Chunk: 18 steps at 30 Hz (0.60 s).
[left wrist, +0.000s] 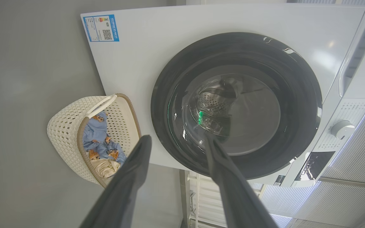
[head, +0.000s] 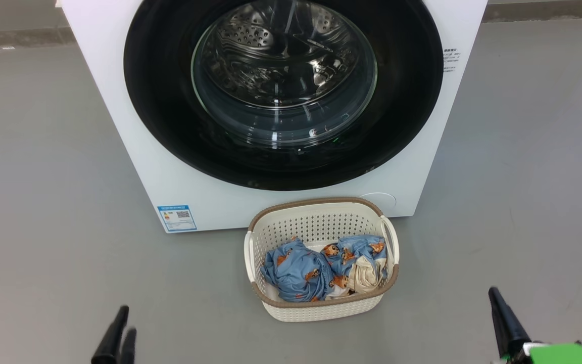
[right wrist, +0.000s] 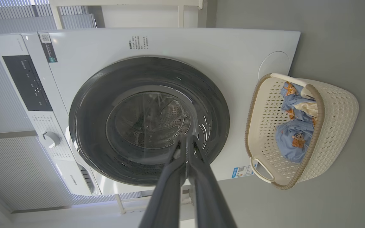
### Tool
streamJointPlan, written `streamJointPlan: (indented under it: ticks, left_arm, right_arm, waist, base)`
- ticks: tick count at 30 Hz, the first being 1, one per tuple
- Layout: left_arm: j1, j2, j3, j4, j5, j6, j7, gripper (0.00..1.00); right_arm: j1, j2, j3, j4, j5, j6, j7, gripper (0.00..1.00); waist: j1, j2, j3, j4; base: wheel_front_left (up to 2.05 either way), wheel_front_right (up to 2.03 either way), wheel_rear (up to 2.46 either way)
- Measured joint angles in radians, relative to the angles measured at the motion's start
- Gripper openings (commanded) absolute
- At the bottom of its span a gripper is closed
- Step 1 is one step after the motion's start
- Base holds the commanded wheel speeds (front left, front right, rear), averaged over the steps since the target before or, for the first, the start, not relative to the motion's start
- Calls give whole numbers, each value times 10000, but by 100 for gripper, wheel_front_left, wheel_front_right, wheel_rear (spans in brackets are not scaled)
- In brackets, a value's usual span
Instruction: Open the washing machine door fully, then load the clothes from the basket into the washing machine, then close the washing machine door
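The white washing machine (head: 170, 167) stands ahead with its door (head: 281, 162) closed, a glossy black ring around a clear glass bowl that shows the steel drum. On the floor in front sits the cream basket (head: 316, 203), holding the clothes (head: 296, 270): light blue printed pieces and a cream cloth (head: 364, 275). My left gripper (head: 127, 321) hovers low at the near left, open and empty; its fingers stand apart (left wrist: 177, 139). Near the bottom right, my right gripper (head: 494, 293) is shut on nothing, fingers pressed together (right wrist: 185, 138). Both are well short of the basket.
Grey floor (head: 43, 202) spreads on both sides of the machine and basket. A blue label sticker (head: 177, 218) marks the machine's lower left front. The control panel (right wrist: 27, 82) and a knob (right wrist: 51, 139) sit on its upper front. Slatted panels (right wrist: 17, 171) stand behind.
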Motion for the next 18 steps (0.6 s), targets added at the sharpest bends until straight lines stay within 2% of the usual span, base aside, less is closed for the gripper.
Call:
streamJointPlan:
  ticks: [1, 18]
  left_arm:
    - [110, -54, -21, 113, -2, 0, 2, 100]
    - [312, -90, -199, -21, 477, 0, -424, 100]
  right_arm:
    - [81, 33, 0, 138, 2, 0, 0, 100]
    - [251, 4, 253, 268, -332, 0, -431, 100]
  waist:
    - [-1, 0, 0, 0]
    - [1, 0, 29, 19]
  base:
    - [0, 0, 0]
    - [0, 0, 0]
